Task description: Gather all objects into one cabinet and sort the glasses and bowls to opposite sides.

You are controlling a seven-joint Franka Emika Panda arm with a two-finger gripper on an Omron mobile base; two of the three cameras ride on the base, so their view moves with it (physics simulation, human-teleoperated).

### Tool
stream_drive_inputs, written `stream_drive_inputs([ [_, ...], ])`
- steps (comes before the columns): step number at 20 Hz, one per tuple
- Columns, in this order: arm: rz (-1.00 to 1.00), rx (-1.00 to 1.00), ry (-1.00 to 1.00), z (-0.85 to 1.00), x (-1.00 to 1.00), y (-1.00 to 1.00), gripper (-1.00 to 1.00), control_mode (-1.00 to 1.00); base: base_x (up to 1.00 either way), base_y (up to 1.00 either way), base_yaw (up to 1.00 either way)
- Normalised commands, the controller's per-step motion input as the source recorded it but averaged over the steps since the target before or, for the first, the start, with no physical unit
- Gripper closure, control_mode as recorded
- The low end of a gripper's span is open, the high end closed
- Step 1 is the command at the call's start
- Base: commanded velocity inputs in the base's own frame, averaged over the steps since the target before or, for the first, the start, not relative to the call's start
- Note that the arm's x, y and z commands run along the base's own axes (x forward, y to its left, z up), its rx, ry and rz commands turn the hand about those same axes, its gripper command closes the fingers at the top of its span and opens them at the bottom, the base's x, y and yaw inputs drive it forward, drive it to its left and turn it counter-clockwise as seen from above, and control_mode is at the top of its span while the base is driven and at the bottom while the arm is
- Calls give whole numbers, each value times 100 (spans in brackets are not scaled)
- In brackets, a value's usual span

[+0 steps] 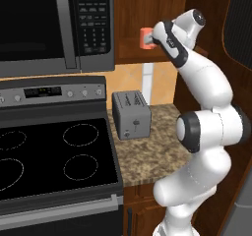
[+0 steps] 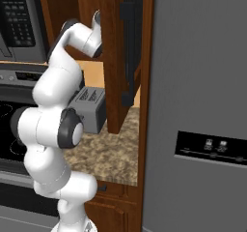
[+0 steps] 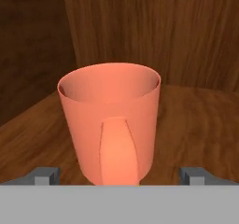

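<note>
Your hand view looks straight at the salmon-pink mug (image 3: 110, 122), standing upright on the cabinet's wooden shelf board (image 3: 196, 125), its handle facing the camera and its rim open upward. The gripper (image 3: 119, 176) stands wide open, one fingertip (image 3: 45, 175) on each side of the mug's base, neither pad visibly touching it. From the left base view you see most of the pink body of the mug (image 1: 146, 39) just beyond the hand, above the toaster (image 1: 130, 115). In the right base view the open cabinet door (image 2: 120, 57) hides the hand.
</note>
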Motion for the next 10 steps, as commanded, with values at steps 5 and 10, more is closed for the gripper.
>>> stream_drive_inputs([
  [5,0,0,0,0,22,0,-100,-100,0,0,0],
  [10,0,0,2,0,1,0,100,-100,0,0,0],
])
